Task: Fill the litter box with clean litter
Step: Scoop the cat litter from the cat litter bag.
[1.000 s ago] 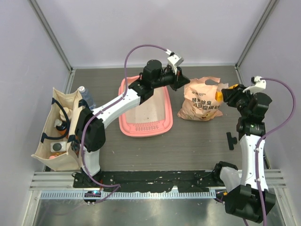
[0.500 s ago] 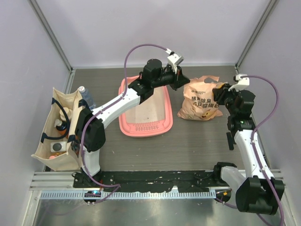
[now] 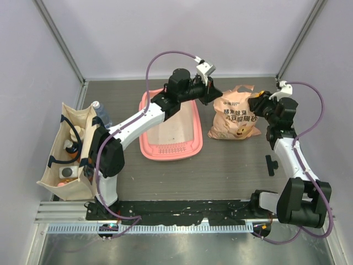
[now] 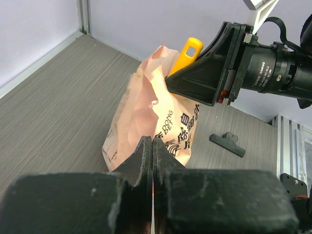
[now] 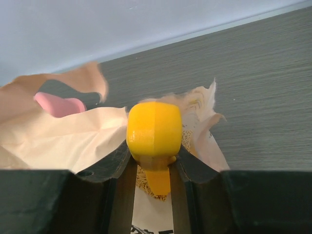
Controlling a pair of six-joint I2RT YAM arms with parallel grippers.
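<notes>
Litter box [image 3: 165, 155] unfilled — scoop [image 5: 154, 124], clamped by right gripper [image 5: 154, 157], is best driven deep while bag [image 4: 141, 107] is held pinched by left gripper [image 4: 152, 142].

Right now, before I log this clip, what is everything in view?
Pink rectangular plastic litter box: one, pink with a whitish floor, table centre, under the left arm.
Peach cartoon-printed plastic bag: one, peach, upright to the right of the box.
Yellow-orange plastic scoop: one, yellow-orange, handle sticking out of the bag's mouth.
Tan litter granules: a small patch, tan, inside the bag.
Beige fabric tote bag: one, beige, at the table's left edge, holding several items.
Black clip: one, black, on the table beside the right arm.
Left arm: one, white and black, jaws shut on the bag's edge.
Right arm: one, white and black, jaws shut on the scoop handle.
</notes>
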